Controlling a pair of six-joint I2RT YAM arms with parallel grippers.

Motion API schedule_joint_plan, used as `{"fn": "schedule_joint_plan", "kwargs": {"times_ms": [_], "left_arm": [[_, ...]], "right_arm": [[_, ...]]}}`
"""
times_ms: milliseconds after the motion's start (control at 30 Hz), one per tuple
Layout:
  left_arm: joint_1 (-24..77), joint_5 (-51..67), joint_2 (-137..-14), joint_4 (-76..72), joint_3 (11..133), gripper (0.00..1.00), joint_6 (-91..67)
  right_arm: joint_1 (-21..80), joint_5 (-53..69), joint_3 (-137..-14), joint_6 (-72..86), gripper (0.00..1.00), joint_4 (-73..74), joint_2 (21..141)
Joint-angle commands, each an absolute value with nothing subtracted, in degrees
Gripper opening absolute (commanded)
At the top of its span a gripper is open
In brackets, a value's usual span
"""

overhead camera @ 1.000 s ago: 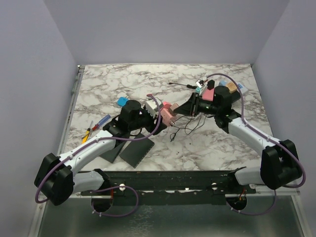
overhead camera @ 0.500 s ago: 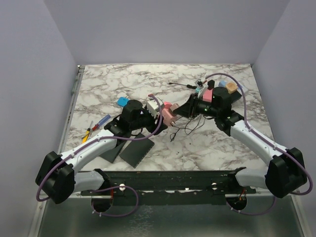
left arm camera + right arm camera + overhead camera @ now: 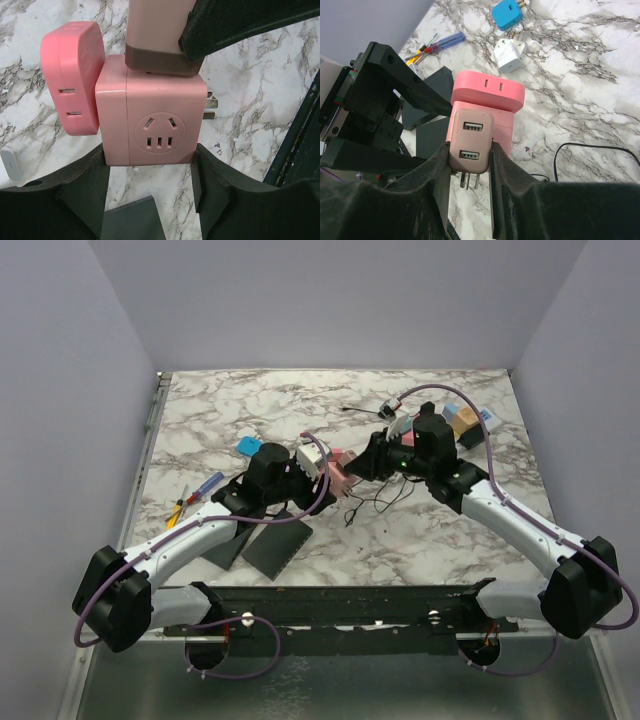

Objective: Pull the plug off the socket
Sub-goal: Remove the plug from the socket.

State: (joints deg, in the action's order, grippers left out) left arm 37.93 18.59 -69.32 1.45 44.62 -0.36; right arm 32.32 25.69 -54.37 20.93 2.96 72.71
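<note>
My left end effector [image 3: 150, 162] is clamped on the pink cube socket [image 3: 150, 100], which sits between the two arms over the middle of the bench [image 3: 230, 410]; my right end effector [image 3: 469, 165] grips the dusty-pink USB plug [image 3: 472, 135], seated flush against one face of the cube; a flat pink adapter [image 3: 72, 75] sits on another face.

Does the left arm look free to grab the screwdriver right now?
Probably not: the left claw is full, clamped on the pink socket cube, though the screwdriver lies unblocked beside that arm.
</note>
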Motion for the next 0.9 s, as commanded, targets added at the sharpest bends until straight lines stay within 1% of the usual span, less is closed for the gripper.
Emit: {"fn": "schedule_joint_plan", "kwargs": {"times_ms": [0, 367, 500, 867], "left_arm": [[35.33, 8.19, -70.13, -0.53, 45.78, 0.00, -2.55], [35.33, 7.32, -69.82, -0.26, 45.79, 0.00, -2.37], [35.33, 7.17, -69.91, -0.26, 45.74, 0.00, -2.37], [35.24, 6.72, -70.31, -0.09, 45.82, 0.00, -2.37]], "right_arm": [[34.52, 31.90, -55.69, 23.48, 0.00, 5.87, 71.84], [29.15, 41.95, -55.46, 30.23, 0.00, 1.21, 72.25], [26.65, 47.33, -53.34, 34.00, 0.00, -4.95, 71.56], [24.75, 48.93, -52.30, 34.55, 0.00, -5.78, 71.49]]}}
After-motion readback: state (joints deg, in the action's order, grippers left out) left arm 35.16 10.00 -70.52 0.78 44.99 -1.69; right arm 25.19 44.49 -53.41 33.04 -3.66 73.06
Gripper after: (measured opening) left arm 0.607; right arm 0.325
